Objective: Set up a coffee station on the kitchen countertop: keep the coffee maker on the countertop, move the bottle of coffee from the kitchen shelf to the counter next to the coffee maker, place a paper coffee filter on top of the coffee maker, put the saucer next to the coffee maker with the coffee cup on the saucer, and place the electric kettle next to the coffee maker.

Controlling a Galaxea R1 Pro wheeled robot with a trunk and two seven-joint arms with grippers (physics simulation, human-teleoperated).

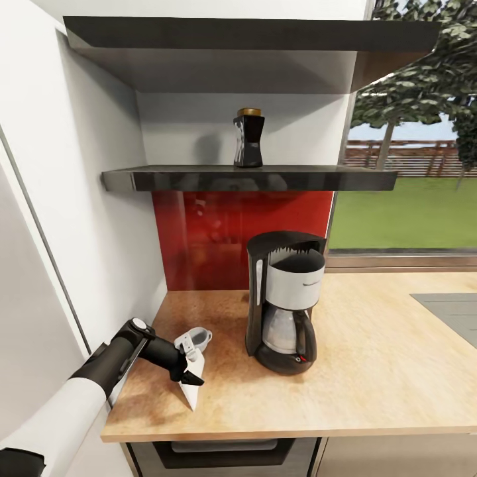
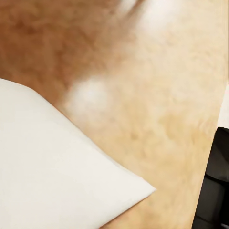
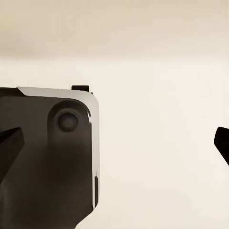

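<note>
My left gripper pinching paper coffee filter over countertop, near-left of coffee maker, right gripper fingers spread.

The left tool covers the upper part of the paper coffee filter. In the left wrist view the filter runs off the edge, and the table is blurred.
</note>
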